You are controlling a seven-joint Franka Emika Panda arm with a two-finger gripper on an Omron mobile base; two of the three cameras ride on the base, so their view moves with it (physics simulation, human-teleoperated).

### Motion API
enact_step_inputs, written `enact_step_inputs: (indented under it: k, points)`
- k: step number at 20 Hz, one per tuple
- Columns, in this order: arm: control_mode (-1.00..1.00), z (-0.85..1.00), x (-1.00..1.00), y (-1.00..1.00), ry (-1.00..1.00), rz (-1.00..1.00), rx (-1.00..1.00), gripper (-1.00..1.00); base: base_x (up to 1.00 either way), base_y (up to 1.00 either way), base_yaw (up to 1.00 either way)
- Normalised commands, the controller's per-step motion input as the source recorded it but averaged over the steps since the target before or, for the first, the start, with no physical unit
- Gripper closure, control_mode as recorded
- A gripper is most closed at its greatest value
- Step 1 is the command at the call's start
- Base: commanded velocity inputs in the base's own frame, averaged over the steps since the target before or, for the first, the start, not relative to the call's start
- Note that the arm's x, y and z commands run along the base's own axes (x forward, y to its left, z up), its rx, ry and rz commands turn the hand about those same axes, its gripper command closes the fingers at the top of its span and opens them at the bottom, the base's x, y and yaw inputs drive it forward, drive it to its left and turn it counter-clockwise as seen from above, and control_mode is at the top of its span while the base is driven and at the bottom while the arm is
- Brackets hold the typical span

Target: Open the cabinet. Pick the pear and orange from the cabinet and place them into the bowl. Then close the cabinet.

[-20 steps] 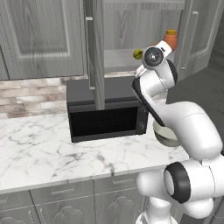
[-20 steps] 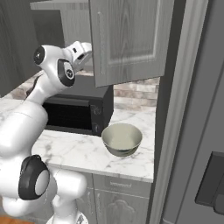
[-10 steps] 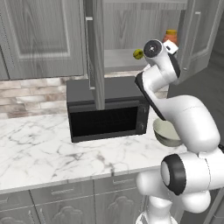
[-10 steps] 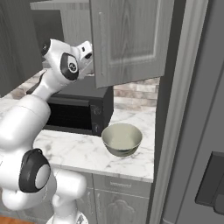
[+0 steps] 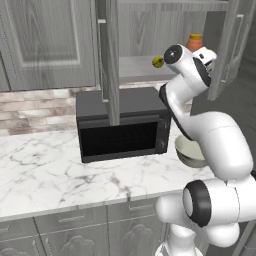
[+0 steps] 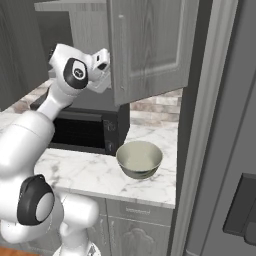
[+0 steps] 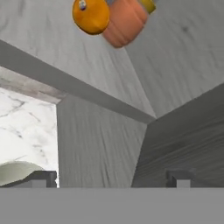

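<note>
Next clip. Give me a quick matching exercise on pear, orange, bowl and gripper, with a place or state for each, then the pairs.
1. pear
2. orange
3. bowl
4. gripper

A. on the marble counter beside the microwave, nothing in it
B. on the cabinet shelf, touching the terracotta jar
C. open, holding nothing
D. about midway back on the shelf, beside the arm's wrist

Pairs: 1-D, 2-B, 3-A, 4-C

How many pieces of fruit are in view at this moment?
2. The pear sits on the cabinet shelf beside the arm's wrist; the orange lies against the terracotta jar deeper in. More could be hidden behind the arm or doors.
</note>
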Motion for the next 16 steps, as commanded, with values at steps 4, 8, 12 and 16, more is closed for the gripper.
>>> enact_step_inputs:
  k: [4, 8, 12, 16]
  points:
    - [-1.0, 0.06, -0.52, -0.71, 0.0, -0.16, 0.0, -1.0, 0.0, 0.0, 0.0]
    - [-1.0, 0.02, -0.69, -0.81, -0.01, -0.11, 0.0, -1.0, 0.0, 0.0, 0.0]
    - [-1.0, 0.0, -0.28, -0.37, -0.03, -0.03, 0.0, -1.0, 0.0, 0.0, 0.0]
    - [-1.0, 0.0, 0.0, -0.1, -0.01, 0.02, 0.0, -1.0, 0.0, 0.0, 0.0]
